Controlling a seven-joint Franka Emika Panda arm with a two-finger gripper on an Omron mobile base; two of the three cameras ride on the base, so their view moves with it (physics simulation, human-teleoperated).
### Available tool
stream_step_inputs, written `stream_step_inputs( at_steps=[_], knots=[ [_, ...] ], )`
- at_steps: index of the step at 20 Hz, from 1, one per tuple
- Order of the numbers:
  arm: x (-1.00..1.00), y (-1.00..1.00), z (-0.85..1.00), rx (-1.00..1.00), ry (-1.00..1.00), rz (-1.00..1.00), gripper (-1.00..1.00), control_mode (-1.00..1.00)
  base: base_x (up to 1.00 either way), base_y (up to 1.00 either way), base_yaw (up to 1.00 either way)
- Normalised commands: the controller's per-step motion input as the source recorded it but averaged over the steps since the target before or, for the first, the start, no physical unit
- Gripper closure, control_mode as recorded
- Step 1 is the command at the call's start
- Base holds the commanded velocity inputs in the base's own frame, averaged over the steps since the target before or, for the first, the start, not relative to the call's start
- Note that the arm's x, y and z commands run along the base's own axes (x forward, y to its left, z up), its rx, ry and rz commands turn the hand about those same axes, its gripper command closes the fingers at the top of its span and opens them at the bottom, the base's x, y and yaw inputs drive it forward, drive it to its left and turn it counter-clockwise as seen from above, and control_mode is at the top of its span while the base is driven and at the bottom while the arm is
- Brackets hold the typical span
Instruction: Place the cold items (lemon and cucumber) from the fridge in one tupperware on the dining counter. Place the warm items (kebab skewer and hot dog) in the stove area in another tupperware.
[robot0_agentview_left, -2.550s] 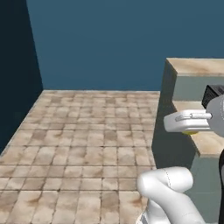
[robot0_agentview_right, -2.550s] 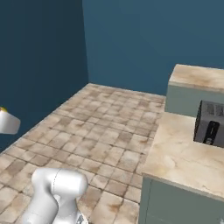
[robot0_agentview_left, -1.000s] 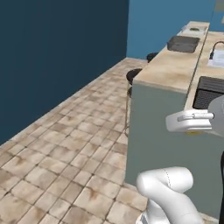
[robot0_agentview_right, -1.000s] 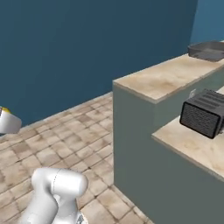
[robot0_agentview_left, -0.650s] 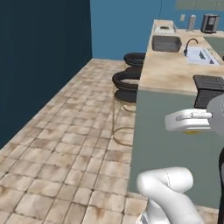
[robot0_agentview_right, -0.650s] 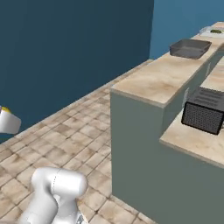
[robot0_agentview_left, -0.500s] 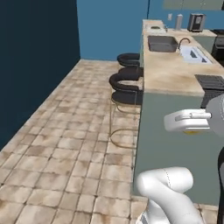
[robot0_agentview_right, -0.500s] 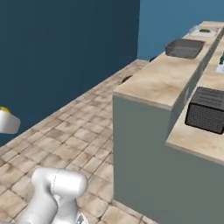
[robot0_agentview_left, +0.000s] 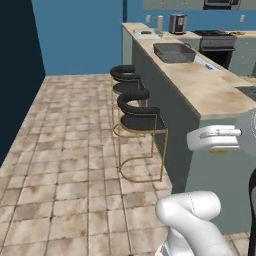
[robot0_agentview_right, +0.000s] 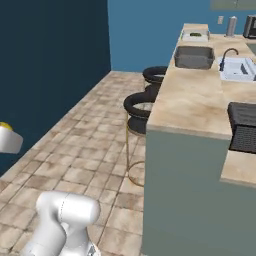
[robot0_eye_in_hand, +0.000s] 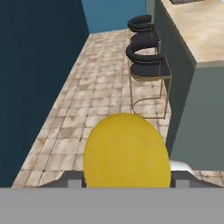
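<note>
The lemon (robot0_eye_in_hand: 126, 151) fills the lower middle of the hand view, a round yellow body seen nearly end-on, so its long axis seems to run along the gripper's line of sight, away from the camera; which tip leads cannot be told. It sits held at the gripper (robot0_eye_in_hand: 127, 177), whose tips are mostly hidden behind the fruit at the bottom of that frame, closed against its sides. In the right base view a small patch of yellow shows at the far left edge, on top of the white hand.

One lemon is visible. Beyond it, in the upper middle of the hand view, stand two black bar stools (robot0_eye_in_hand: 148, 59) with thin gold legs, one behind the other, pushed against the grey-green side of the dining counter (robot0_agentview_left: 210, 90). The left base view shows the same two stools (robot0_agentview_left: 140, 112) at centre frame.

On the counter's beige top, one dark rectangular tupperware (robot0_agentview_left: 174, 51) lies in the upper right of the left base view; a second, pale container (robot0_agentview_right: 195, 36) sits beyond it near the far end, at the top of the right base view. A sink (robot0_agentview_right: 237, 67) with a curved tap lies at the upper right there, and one black toaster (robot0_agentview_right: 243, 127) at the right edge. Tiled floor (robot0_agentview_left: 65, 165) and a dark blue wall take up much of the left of each frame.
</note>
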Motion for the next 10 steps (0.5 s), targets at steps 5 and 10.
stream_step_inputs(
  at_steps=[5,10],
  knots=[
    [0.0,0.0,0.0,0.0,0.0,0.0,1.0,1.0,0.85,1.0,-0.47],
    [0.0,0.0,0.0,0.0,0.0,0.0,1.0,1.0,0.86,1.0,-0.48]
  ],
)
